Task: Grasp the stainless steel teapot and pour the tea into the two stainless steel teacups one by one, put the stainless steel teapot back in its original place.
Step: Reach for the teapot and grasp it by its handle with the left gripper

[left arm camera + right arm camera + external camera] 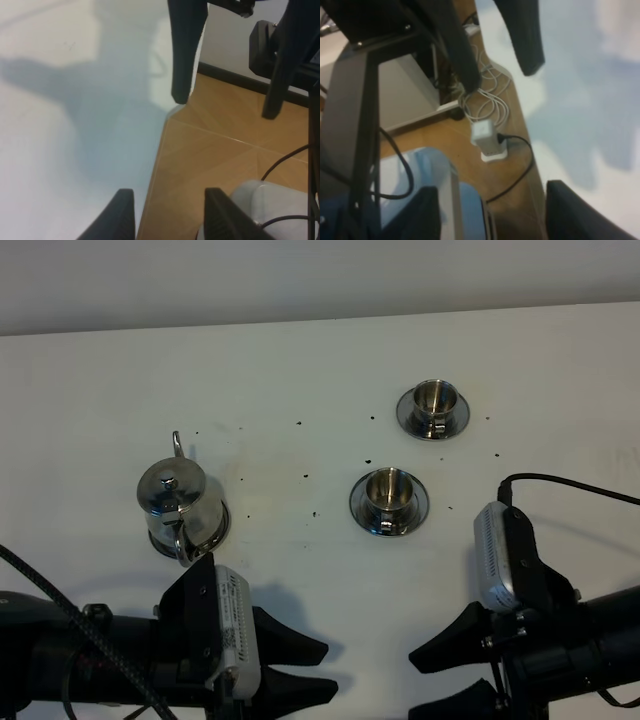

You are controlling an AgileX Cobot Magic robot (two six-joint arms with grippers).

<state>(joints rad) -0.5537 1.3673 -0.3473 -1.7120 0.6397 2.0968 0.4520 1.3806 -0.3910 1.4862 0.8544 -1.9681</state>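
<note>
Status: both arms moving slowly at the near edge of the desk (300,360). Left fingers (295,645) stood wide apart and held nothing; right fingers (445,645) the same. Both wrist cameras looked past the near edge at the floor, so I had no close view of any task item.

The stainless steel teapot (180,502) sat on its saucer (222,528) towards the left edge, just beyond the left arm, lid on. Its loop handle faced the near edge and its spout the far edge. The near teacup (389,490) stood right of the desk's middle. The far teacup (433,398) stood beyond it, closer to the far edge. Each cup was on its own saucer, well apart from the pot. Dark specks were scattered on the desk between them; I could not tell what they were.

Risks as I judged them:
- The handle is thin and polished. A shallow pinch could let the pot swing in the fingers once tilted.
- The spout pointed away from the cups, so a wrist turn was needed. A poor turn would pour onto the desk.
- The cups are small, so the stream could overshoot or a cup could be knocked off its saucer.
- The lid might drop at a steep tilt.
- Dragging the saucer on lift-off would shift the return spot.
</note>
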